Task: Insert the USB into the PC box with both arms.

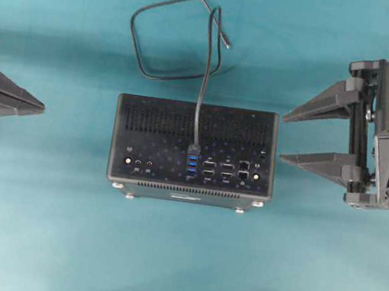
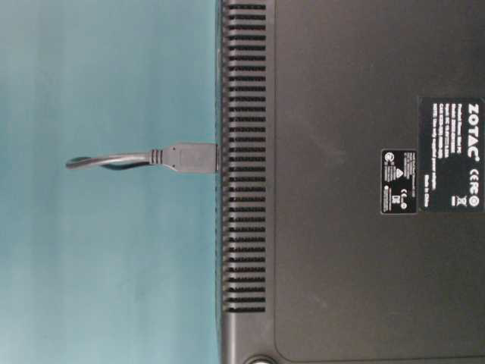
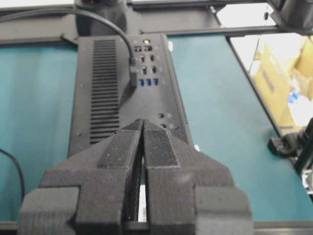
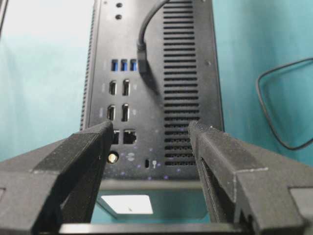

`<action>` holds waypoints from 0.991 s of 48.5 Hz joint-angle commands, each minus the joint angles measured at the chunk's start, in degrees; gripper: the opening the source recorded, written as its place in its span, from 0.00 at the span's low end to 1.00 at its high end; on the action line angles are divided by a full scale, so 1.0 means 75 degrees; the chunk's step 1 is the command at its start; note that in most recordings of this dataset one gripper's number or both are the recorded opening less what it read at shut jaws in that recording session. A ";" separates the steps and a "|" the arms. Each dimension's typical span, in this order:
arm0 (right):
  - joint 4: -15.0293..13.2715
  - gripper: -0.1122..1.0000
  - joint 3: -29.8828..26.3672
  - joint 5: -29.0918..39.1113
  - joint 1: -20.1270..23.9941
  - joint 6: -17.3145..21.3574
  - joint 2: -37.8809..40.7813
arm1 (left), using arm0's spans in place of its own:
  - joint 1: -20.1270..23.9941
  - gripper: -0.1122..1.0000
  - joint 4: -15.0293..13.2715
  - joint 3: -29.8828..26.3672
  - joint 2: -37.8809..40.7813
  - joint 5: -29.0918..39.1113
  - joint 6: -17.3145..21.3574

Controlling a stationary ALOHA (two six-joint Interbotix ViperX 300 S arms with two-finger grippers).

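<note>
PC box (image 1: 194, 145) lies on the teal table (image 1: 42, 226), port panel facing up toward the overhead camera, about midway between the 2 arms. Vent grille runs across the upper part of that panel; 3 blue ports (image 1: 192, 166) sit in a short column near centre, other sockets to their right, 2 round jacks to the left. Silver feet show along the box's lower edge.

USB (image 1: 195, 148): plug stands in the panel just above the blue ports. Table-level view shows the plug body (image 2: 189, 158) seated against the slotted edge of the box, cable leaving it level. From the plug the cable (image 1: 205, 69) runs up across the grille and off the box, then forms 1 loose loop on the table behind it; the free end (image 1: 226, 41) lies beside the loop.

Left gripper (image 1: 39, 106): at the left edge, well apart from the box, tip pointing at it. Left wrist view shows the fingers (image 3: 122, 152) pressed together, holding nothing.

Right gripper (image 1: 284, 138): right of the box, apart from it, fingers spread wide and empty. In its wrist view the box panel shows between the 2 fingers (image 4: 78, 156).
</note>
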 commanded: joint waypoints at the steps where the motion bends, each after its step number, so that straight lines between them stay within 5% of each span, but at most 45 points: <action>1: 0.0000 0.75 -0.0059 -0.0129 0.0023 0.0059 -0.0035 | -0.0023 0.10 0.0023 -0.0105 0.0047 -0.0035 0.0000; 48: 0.0000 0.75 0.0105 -0.0492 0.0023 0.0047 -0.0141 | -0.0023 0.10 0.0023 -0.0094 0.0082 -0.0035 0.0000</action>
